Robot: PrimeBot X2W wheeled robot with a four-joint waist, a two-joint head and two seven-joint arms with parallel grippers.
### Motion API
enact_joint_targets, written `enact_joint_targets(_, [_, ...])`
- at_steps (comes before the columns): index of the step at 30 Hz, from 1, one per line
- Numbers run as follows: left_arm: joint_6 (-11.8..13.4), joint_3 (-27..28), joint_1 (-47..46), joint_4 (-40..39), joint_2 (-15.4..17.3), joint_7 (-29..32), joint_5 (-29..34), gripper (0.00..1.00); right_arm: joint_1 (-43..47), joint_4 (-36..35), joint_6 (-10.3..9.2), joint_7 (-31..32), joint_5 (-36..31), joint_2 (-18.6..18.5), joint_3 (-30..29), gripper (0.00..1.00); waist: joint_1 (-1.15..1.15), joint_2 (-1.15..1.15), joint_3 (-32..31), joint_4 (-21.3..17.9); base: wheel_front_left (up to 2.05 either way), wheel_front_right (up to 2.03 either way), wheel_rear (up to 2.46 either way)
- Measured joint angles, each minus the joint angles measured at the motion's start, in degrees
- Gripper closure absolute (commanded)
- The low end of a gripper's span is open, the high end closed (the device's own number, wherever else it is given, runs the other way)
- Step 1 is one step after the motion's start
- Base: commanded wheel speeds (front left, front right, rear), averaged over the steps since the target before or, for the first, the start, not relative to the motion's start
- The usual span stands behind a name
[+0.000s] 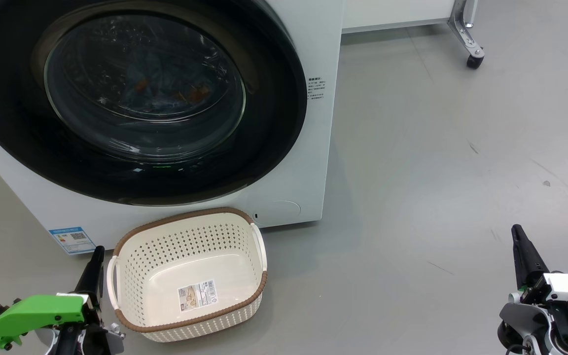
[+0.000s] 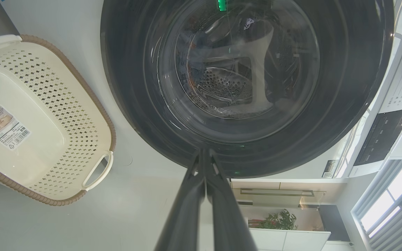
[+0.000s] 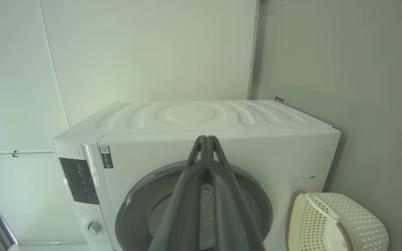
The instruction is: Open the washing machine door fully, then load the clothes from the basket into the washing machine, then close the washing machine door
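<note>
The washing machine [image 1: 289, 187] stands with its round black door [image 1: 17, 123] shut. Through the glass I see the clothes [image 1: 165, 91], blue fabric with orange patches, inside the drum. The cream basket [image 1: 175, 219] sits on the floor in front of the machine, with just a barcode sticker on its bottom. My left gripper [image 1: 97, 251] is shut, raised well above the basket's height, holding nothing. My right gripper [image 1: 515, 231] is shut over bare floor far to the right. In the left wrist view, the left gripper [image 2: 204, 151] points at the door's [image 2: 134, 87] rim. In the right wrist view, the right gripper [image 3: 206, 138] faces the machine [image 3: 274, 153].
Grey floor [image 1: 437, 172] stretches to the right of the machine. A white frame's metal leg with a caster [image 1: 474, 56] stands at the back right. A blue label [image 1: 72, 240] is stuck low on the machine's front. Its control panel [image 3: 79, 181] shows in the right wrist view.
</note>
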Motion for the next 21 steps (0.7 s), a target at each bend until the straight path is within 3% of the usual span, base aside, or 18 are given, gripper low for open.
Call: enact_joint_targets(21, [0.00, -0.03, 0.00, -0.02, 0.00, -0.16, 0.00, 1.00, 0.00, 0.00, 0.00, 0.00, 0.00, 0.00, -0.02, 1.00, 0.00, 0.00, 0.00, 0.00, 0.00, 0.00, 0.00])
